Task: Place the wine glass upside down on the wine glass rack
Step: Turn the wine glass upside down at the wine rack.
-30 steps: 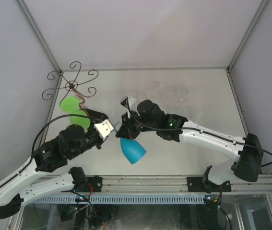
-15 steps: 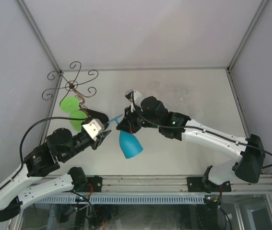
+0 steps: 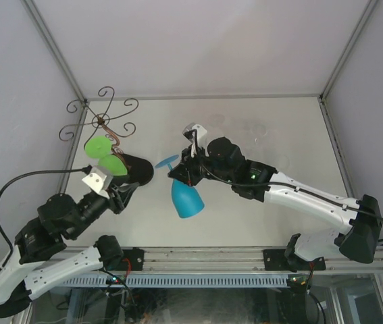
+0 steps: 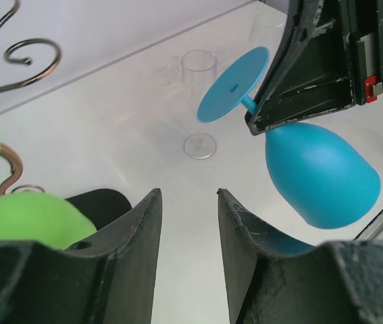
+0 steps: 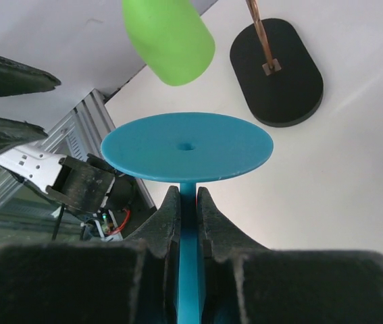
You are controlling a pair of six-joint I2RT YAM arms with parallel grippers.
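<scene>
The left arm has drawn back toward the near-left corner, its jaws now parted and empty. The blue wine glass (image 3: pixel 186 200) is left to the right jaws, which clamp its stem, foot up and bowl down, above the bench (image 3: pixel 279 128). The wine glass rack (image 3: pixel 102 121) stands well apart at far left, a green glass (image 3: pixel 103 154) already hanging. To hang it well, keep the glass inverted, slide the stem level into a free scroll arm, and clear the green glass.
</scene>
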